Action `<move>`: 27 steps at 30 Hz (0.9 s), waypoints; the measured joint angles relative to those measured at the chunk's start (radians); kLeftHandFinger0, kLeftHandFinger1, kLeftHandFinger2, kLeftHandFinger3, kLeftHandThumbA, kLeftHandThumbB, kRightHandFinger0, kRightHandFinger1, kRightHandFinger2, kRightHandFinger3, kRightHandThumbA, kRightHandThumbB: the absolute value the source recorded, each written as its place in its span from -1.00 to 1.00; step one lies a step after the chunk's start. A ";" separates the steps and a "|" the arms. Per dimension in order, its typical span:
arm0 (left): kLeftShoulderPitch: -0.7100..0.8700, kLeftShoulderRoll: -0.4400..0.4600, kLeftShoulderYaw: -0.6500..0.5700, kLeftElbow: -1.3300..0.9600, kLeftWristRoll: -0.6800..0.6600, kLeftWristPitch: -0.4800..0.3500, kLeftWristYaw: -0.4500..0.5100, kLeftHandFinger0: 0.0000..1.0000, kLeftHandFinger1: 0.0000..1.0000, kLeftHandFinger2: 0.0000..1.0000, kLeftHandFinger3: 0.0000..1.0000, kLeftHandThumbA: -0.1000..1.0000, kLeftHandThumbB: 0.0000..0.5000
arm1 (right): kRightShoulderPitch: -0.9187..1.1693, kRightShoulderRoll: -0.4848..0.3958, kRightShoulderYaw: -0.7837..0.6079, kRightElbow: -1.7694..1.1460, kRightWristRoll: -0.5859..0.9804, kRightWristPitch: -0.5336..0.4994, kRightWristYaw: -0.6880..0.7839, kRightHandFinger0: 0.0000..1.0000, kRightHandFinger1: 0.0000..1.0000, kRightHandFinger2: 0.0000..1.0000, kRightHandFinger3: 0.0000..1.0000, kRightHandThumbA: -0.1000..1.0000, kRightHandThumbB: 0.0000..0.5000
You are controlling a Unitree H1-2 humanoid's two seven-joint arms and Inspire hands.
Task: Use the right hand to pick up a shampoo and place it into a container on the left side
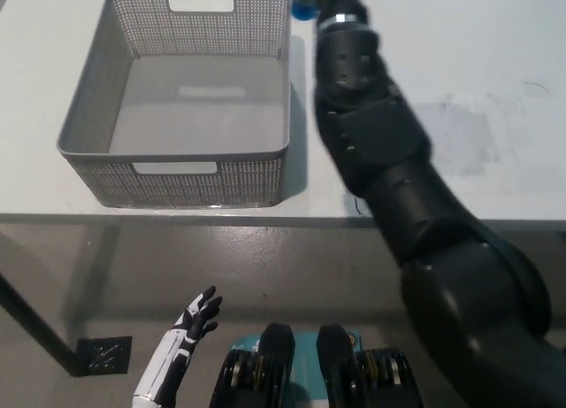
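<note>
Shampoo [303, 8] shows only as one small blue bit at the top edge of the head view, just beside the basket's far right corner; the rest of the bottle is cut off by the frame, so its shape and tilt cannot be made out. One grey basket [97, 94] sits on the white bench [495, 89], toward its left, with perforated walls and two handle slots, one in the far wall and one in the near wall. Nothing can be seen lying on its floor. One black right arm [389, 160] reaches from the bottom right up across the bench to the top edge, passing just right of the basket. The right hand itself is almost wholly out of frame above the wrist [340, 10], so whether it is closed round the bottle cannot be told, though the blue bit sits right against the wrist. One white left hand [190, 324] hangs low at the lower left, below the bench edge and well apart from the basket, holding nothing with its dark fingers [205, 304] spread. A few faint dark marks show on the bench to the right of the arm, too small to identify.
</note>
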 measured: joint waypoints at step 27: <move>-0.018 0.002 -0.010 -0.007 0.015 0.021 -0.012 1.00 1.00 1.00 1.00 1.00 -0.11 | -0.013 0.143 0.079 0.295 -0.007 -0.001 0.007 -1.00 -0.24 0.54 0.61 -1.00 -0.52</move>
